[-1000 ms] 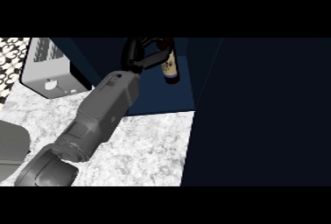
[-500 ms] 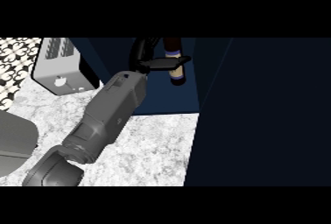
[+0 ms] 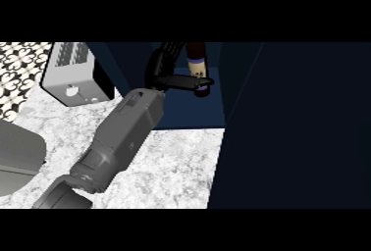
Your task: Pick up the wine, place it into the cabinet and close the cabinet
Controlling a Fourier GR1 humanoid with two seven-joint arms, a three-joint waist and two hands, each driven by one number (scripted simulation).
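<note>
So, working across from the 9 o'clock side, we've got a patterned black-and-white tile wall [image 3: 25, 73] in the upper left corner, and just beside it a silver toaster [image 3: 72, 73] sitting on the marble counter [image 3: 167, 166] at about 10 o'clock. Down at 8 o'clock there's a grey rounded shape [image 3: 18, 157] cut off by the edge, and we can't tell what it is. From 7 o'clock a grey forearm [image 3: 119, 137] runs diagonally up toward 12, and it ends in the left hand [image 3: 170, 73], which is inside the dark blue cabinet [image 3: 181, 115]. That hand is open beside the wine [image 3: 197, 66], with the thumb lying across the front of the bottle and the fingers stretched out to the left of it. The bottle shows at roughly 12 o'clock, upright-ish in this view, with a pale label band and a dark lower end poking out just under the thumb. We can't tell whether it's resting on the cabinet floor or held off it. Over at 3 o'clock the cabinet door [image 3: 297, 127] fills the whole right side, a big dark panel standing open. The right hand doesn't show up anywhere.
</note>
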